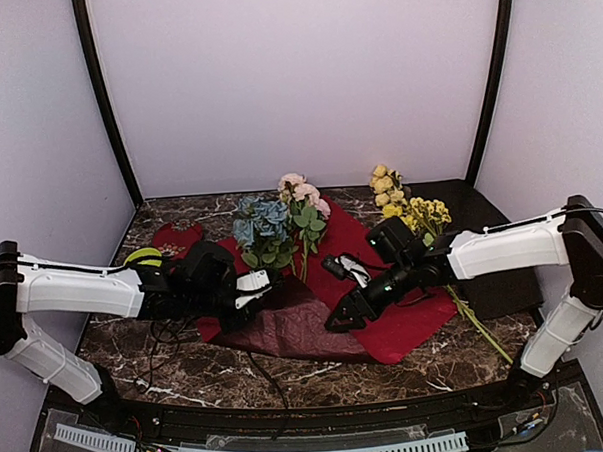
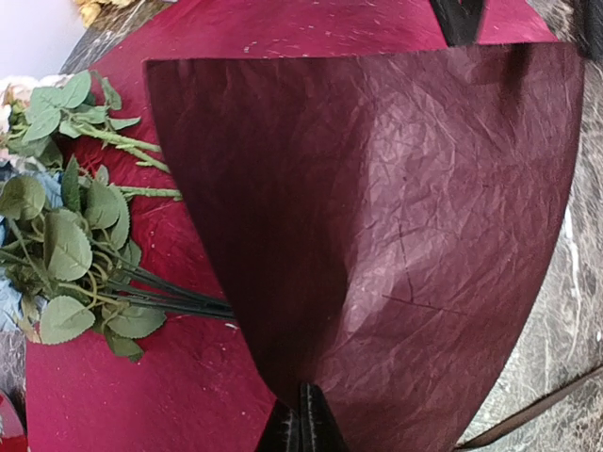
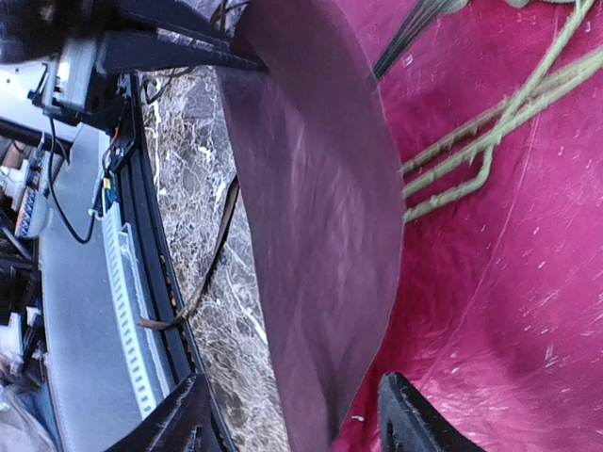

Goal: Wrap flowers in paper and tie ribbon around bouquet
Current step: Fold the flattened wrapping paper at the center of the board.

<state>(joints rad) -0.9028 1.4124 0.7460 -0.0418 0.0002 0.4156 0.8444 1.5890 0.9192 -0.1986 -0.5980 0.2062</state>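
And the left gripper (image 2: 301,419) has fingers pressed together, pinching the crinkly, glossy burgundy paper sheet (image 2: 377,217) by its edge; the right gripper (image 3: 297,386) has fingers spread, the raised fold between them. It looks light, floppy and tearable, so take it by the edge. The leafy-stemmed blue and pink flowers (image 1: 266,226) lie just beyond the left fingertips

We see the paper (image 2: 377,235) crinkled dark burgundy on its folded flap and brighter red on its flat face. The flowers (image 1: 263,224) are blue, pink and white over green leaves. The table (image 1: 177,362) is dark brown marble veined white.
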